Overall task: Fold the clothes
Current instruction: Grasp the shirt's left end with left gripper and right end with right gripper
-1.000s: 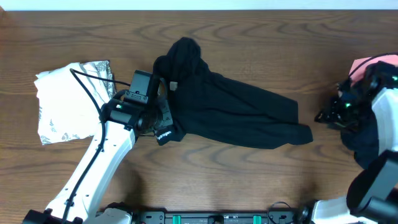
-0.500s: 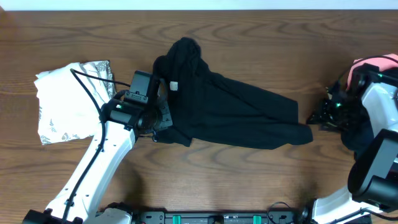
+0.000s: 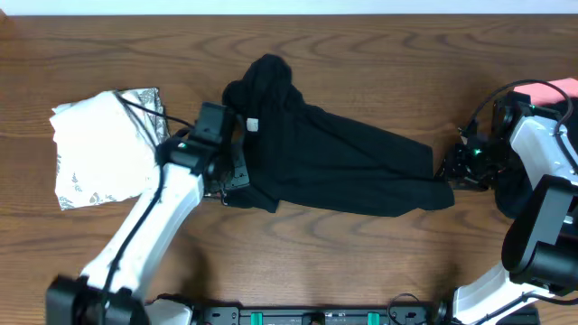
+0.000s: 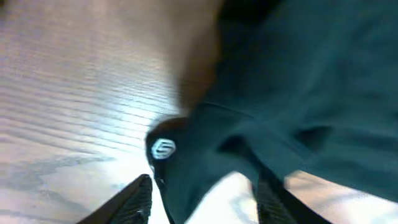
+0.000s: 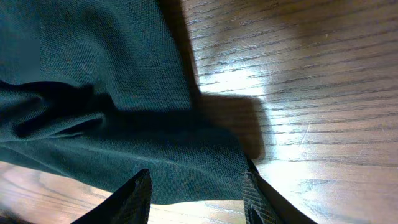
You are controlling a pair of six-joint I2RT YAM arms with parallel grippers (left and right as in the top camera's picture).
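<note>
A black short-sleeved soft-fabric shirt point(image 3: 334, 167) lies stretched across the middle of the brown wood-grain surface point(image 3: 361, 54). It is bunched into a lump at its upper left end and narrows to a tail at the right.

The white left arm point(image 3: 163, 208) reaches in from the lower left, and the left jaws sit at the shirt's lower left edge. In the left wrist view the two fingers point(image 4: 130, 202) stand apart; the shirt's hem and a small white logo point(image 4: 163, 148) lie between them, unpinched.

The right jaws sit at the shirt's right tail. Their fingers point(image 5: 134, 199) are also parted, and the cloth's end lies loose between them on the wood.

A white, grey-printed garment point(image 3: 99, 149) rests at the left, just beside the left arm. A pink piece of cloth point(image 3: 553, 90) shows at the right edge, beyond the right arm point(image 3: 542, 153).
</note>
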